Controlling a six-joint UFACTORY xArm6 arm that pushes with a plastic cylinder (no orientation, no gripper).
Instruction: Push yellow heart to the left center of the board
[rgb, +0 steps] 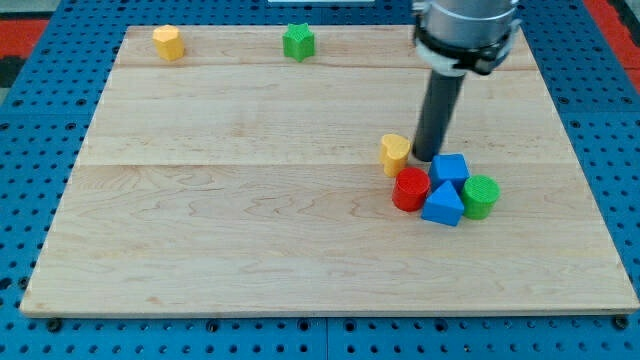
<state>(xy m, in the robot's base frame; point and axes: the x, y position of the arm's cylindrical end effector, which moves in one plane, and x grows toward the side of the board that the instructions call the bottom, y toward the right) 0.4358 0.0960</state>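
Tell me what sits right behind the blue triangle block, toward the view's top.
A blue cube sits directly behind the blue triangle, apparently touching. My tip stands just beyond it, beside the yellow heart. The cube's lower front is covered by the triangle.

Board (250, 200): pale wood, lengthwise planks with fine grain and visible seams, smooth, satin sheen, no gloss.

Pegboard (60, 335) all round the board: blue, regular holes, looks like painted metal or hard plastic; cannot tell which.

Blocks on the board: all look like moulded plastic, solid colour, matt to faintly shiny. Yellow heart (395, 153), red cylinder (410, 189), blue cube (451, 168), blue triangular block (443, 205), green cylinder (481, 196). At the board's top edge, yellow block (168, 42) and green star (298, 41), same finish.

Rod above my tip (428, 157): dark, smooth, dull. Collar (462, 50) above it: pale band, slightly glossy.
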